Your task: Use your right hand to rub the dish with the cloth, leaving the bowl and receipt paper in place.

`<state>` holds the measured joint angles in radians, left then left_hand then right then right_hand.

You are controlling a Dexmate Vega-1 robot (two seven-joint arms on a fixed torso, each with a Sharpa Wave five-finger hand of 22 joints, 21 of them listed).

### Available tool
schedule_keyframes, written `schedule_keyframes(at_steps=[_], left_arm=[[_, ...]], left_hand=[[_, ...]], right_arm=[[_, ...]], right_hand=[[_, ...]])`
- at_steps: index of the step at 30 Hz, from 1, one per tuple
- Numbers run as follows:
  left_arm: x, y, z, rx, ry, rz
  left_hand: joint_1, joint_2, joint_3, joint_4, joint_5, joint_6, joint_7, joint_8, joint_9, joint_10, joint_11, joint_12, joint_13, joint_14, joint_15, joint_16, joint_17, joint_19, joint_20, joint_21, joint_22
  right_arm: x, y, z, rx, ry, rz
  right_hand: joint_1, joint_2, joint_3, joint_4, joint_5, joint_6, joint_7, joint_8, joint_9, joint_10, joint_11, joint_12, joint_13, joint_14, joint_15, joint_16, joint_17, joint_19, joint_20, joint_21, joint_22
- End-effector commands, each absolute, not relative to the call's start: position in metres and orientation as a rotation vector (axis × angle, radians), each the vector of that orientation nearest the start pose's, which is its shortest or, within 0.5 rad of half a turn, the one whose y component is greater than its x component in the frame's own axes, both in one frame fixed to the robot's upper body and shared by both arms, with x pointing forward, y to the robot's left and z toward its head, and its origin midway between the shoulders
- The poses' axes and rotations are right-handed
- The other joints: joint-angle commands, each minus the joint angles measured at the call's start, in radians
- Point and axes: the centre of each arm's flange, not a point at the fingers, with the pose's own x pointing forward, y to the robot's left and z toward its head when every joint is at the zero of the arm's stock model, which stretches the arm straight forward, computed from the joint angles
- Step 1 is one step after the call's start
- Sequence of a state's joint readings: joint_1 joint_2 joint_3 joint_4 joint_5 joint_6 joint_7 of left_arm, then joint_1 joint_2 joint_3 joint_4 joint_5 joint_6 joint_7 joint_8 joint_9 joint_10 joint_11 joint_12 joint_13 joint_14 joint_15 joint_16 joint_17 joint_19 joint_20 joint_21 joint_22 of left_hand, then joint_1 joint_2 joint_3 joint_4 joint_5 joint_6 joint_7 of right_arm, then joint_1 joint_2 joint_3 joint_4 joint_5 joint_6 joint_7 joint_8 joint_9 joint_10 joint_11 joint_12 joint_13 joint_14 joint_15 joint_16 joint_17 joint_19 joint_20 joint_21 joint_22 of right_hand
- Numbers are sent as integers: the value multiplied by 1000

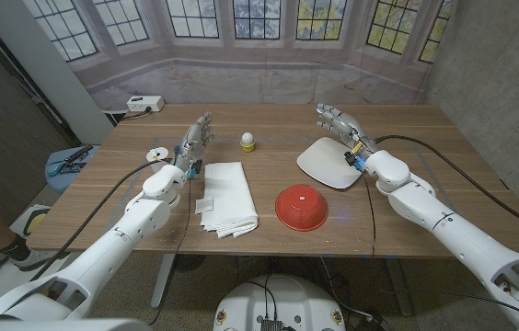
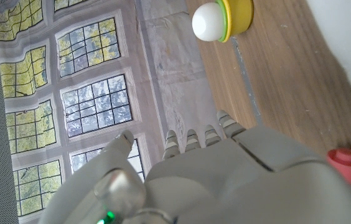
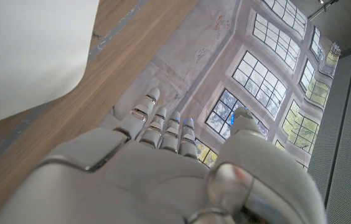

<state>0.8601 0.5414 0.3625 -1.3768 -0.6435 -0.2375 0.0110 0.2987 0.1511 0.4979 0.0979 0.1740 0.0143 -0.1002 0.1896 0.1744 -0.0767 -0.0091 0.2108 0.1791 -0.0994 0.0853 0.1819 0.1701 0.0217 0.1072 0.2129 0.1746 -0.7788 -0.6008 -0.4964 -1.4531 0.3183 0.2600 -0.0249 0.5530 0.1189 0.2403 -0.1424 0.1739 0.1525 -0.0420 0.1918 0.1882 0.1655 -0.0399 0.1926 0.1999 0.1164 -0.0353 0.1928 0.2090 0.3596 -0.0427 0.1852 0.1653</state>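
1. So, the white square dish with rounded corners point(image 1: 331, 163) sits flat on the wooden table point(image 1: 425, 198), toward the robot's right side; its pale edge also shows in the right wrist view point(image 3: 26, 56).
2. Right hand point(image 1: 342, 124) is just beside the dish's far edge, fingers stretched out and apart, nothing in it. From the right wrist view point(image 3: 157, 168) the fingers point off toward the window backdrop.
3. Folded white cloth point(image 1: 225, 198) lies well to the left of the dish, not touched by either hand.
4. Red round bowl point(image 1: 302, 207) sits upside down just in front of the dish, between it and the cloth.
5. Left hand point(image 1: 193, 145) is at the cloth's far left corner, way across from the dish, fingers straight and spread, holding nothing; it looks the same in the left wrist view point(image 2: 225, 168).
6. Small white ball in a yellow-green cup point(image 1: 248, 141) stands left of the dish, further back point(image 2: 220, 20).
7. Small white roll of receipt paper point(image 1: 158, 155) sits left of the left hand, furthest from the dish.
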Motion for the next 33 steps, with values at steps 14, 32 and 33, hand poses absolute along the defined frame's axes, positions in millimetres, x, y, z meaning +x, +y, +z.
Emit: schedule_keyframes(at_steps=[14, 32, 33], left_arm=[[639, 307, -6, 44, -609, -212], [639, 312, -2, 37, -651, -190], [639, 312, -2, 36, -652, -190]], left_hand=[[-4, -2, 7, -9, 3, -1, -3, -5, 2, 6, 1, 0, 6, 9, -2, 3, 2, 15, 5, 2, 3], [-7, -1, 11, -15, 3, 19, 3, 0, 2, 25, -1, 4, 6, 30, -3, 6, 2, 34, 8, 5, 4], [-7, -1, 11, -15, 3, 22, 3, 1, 2, 26, -1, 4, 6, 32, -3, 7, 2, 35, 8, 5, 4]], right_arm=[[590, -182, 26, -701, -817, 337], [572, -157, 29, -949, -838, 375], [572, -157, 29, -950, -838, 375]], right_hand=[[24, -5, 4, -14, 7, 14, -17, 7, 1, 21, -13, 10, -1, 5, -32, 4, -7, -25, 2, -6, 4], [29, -11, 3, -15, 6, 21, -30, 8, 1, 30, -30, 10, -3, -2, -29, 3, -15, -58, 27, -8, 4], [30, -12, 3, -15, 6, 21, -30, 8, 1, 31, -33, 10, -3, -3, -24, 2, -15, -60, 29, -8, 4]])
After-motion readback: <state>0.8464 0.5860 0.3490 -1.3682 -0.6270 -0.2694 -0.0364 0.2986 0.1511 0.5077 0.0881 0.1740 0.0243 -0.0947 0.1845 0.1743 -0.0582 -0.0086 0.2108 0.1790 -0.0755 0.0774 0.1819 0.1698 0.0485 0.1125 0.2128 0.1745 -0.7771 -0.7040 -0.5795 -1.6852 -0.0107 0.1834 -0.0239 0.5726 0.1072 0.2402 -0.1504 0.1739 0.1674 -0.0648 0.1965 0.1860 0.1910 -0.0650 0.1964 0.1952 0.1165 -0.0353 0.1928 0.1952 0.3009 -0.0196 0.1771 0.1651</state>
